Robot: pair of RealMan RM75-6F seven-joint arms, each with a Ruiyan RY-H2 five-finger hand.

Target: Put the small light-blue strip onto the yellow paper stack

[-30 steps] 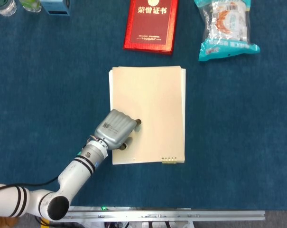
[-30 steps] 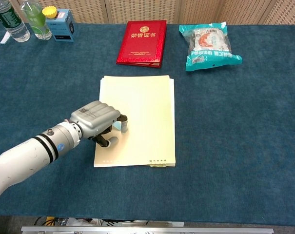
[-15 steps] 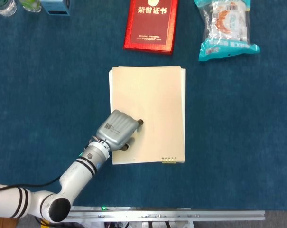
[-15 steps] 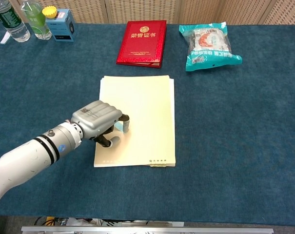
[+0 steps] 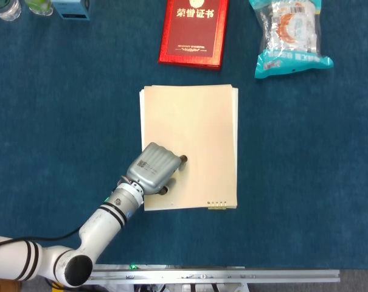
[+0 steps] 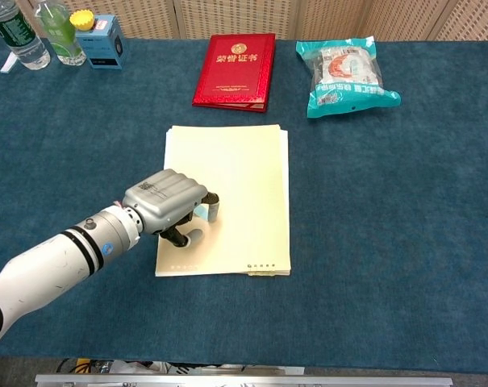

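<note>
The yellow paper stack (image 5: 199, 131) (image 6: 239, 173) lies in the middle of the blue table. My left hand (image 5: 153, 169) (image 6: 167, 204) is down on the stack's lower left part, fingers curled in. In the chest view a sliver of the small light-blue strip (image 6: 203, 213) shows between the fingertips, held down at the paper. The head view hides the strip under the hand. My right hand is out of both views.
A red certificate booklet (image 5: 194, 30) (image 6: 235, 70) lies beyond the stack. A teal snack bag (image 5: 291, 33) (image 6: 347, 74) sits at the far right. Bottles (image 6: 18, 36) and a small blue box (image 6: 102, 44) stand at the far left corner.
My left hand has slid a little to the right over the paper stack, still holding the strip.
</note>
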